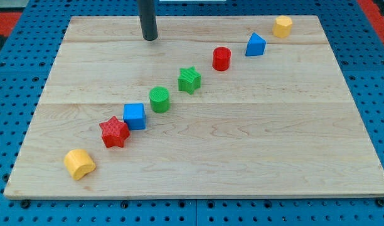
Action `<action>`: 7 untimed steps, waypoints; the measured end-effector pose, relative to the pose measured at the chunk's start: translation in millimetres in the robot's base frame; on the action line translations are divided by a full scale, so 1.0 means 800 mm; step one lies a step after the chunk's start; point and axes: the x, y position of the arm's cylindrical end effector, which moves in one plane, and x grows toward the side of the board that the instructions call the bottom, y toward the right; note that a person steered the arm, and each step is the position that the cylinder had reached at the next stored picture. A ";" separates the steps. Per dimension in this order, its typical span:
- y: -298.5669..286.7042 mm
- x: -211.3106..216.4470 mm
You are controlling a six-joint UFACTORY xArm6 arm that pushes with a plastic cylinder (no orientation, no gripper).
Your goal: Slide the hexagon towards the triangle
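The yellow hexagon [282, 26] sits near the board's top right corner. The blue triangle [255, 45] lies just below and left of it, a small gap between them. My tip [150, 37] rests on the board near the top edge, left of centre, far to the left of both blocks and touching none.
A diagonal row of blocks runs from the view's bottom left up toward the triangle: a yellow heart-like block [79, 164], red star [114, 132], blue cube [135, 116], green cylinder [159, 99], green star [189, 80], red cylinder [221, 59]. The wooden board [242, 144] lies on blue pegboard.
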 end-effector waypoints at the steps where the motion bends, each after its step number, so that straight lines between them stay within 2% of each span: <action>1: 0.000 0.000; 4: -0.008 0.005; 5: 0.055 0.004; 7: 0.088 -0.010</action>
